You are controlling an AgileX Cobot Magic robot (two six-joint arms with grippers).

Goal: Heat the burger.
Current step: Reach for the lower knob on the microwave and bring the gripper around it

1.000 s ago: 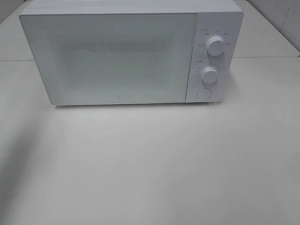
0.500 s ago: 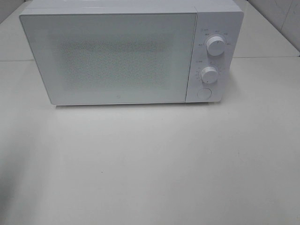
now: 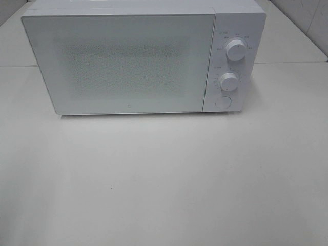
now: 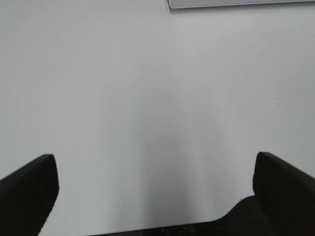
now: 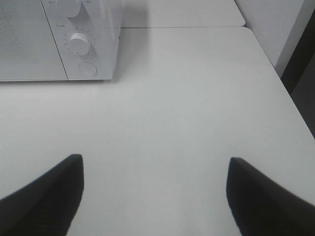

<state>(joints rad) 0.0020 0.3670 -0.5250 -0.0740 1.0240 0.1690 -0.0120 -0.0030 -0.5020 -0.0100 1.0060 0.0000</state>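
Microwave (image 3: 128,61) closed on table (image 3: 164,179); left gripper (image 4: 153,156), right gripper (image 5: 153,158) both spread wide

One microwave (image 3: 128,61), two knobs (image 3: 235,49) (image 3: 229,81), one button (image 3: 222,102)

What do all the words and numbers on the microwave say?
Nothing here can be read for sure.
Marks around the upper knob of the microwave: too small and blurred to read.
Marks around the lower knob: too small and blurred to read.
Tiny logo low on the door: too small to read.
Round button: no text shows.
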